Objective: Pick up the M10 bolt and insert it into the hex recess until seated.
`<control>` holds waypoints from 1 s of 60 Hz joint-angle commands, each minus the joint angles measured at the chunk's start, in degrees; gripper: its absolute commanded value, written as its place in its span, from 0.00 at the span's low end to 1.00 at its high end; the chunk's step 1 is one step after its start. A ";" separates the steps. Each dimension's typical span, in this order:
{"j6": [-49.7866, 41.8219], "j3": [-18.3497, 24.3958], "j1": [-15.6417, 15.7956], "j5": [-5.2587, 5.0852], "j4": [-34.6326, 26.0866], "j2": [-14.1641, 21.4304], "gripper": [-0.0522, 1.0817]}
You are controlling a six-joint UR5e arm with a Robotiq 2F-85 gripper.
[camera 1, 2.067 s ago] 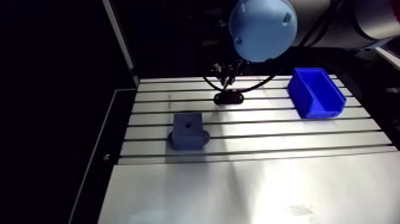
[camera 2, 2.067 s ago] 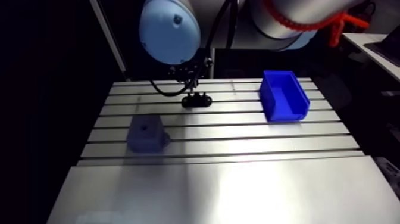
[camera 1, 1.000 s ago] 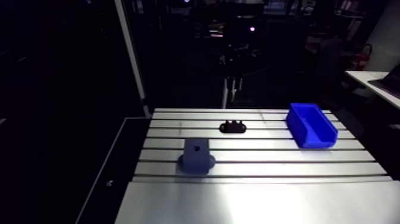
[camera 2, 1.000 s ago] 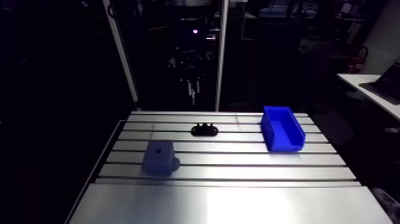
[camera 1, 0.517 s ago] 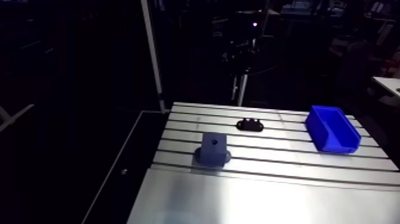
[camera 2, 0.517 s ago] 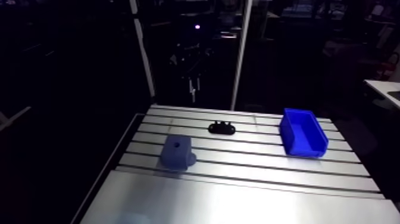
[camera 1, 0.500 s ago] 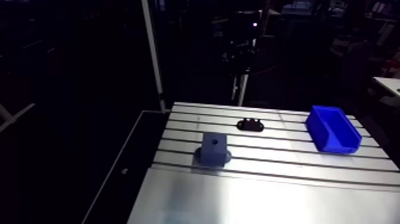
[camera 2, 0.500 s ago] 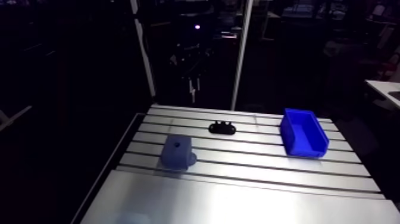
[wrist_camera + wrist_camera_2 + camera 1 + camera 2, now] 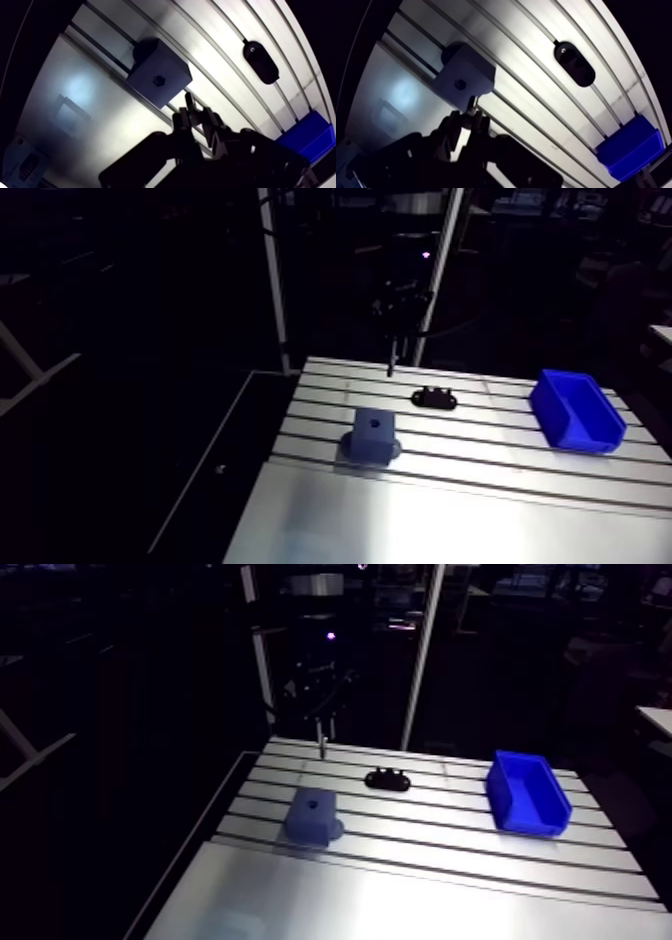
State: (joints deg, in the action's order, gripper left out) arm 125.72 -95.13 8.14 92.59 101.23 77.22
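The fingers [image 9: 214,131] are squeezing the M10 bolt [image 9: 189,101] between them. They are almost closed, and only the thin bolt is keeping them apart. The bolt is hanging in the air close to the block and is not touching anything. Its free end is pointing down at the bench, probably so it can go straight into the hole. I cannot tell which end of the bolt that is. The grey-blue block [image 9: 372,435] is sitting flat on the bench. The hex recess [image 9: 159,80] in its top is facing up, so the hole is open and waiting. In the wrist view the bolt is showing just beside the block, not over the hole. So I think the arm is going to need to slide across and line up before going down. The black holder [image 9: 434,398] is lying near the back of the bench. The blue bin [image 9: 578,410] is sitting well apart from the block, so neither one is getting in the way.
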 commanded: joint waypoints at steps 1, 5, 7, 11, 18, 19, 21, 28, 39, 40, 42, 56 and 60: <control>-0.24 -1.99 0.65 -0.08 0.40 0.25 0.84; -0.72 -2.60 0.65 -0.01 0.50 0.25 0.84; -1.00 -2.94 0.65 -0.07 0.50 0.25 0.84; -1.38 -3.50 0.82 -0.09 0.59 0.34 0.84; -1.39 -3.86 0.83 0.00 0.68 0.52 0.84; -1.40 -3.95 0.83 0.00 0.68 0.52 0.85; -1.40 -3.97 0.83 0.00 0.75 0.52 0.85; -1.40 -4.55 0.83 0.00 0.99 0.60 0.85; -1.31 -5.71 2.23 0.53 4.72 0.44 0.86; -1.31 -5.72 2.23 0.53 4.72 0.43 0.86; -1.31 -5.80 2.31 0.60 4.72 0.43 0.85; -1.32 -5.81 2.57 0.71 4.55 0.18 0.85; -1.38 -5.81 2.66 1.09 4.46 0.17 0.85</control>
State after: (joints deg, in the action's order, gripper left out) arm 124.41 -100.85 10.47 93.22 105.68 77.55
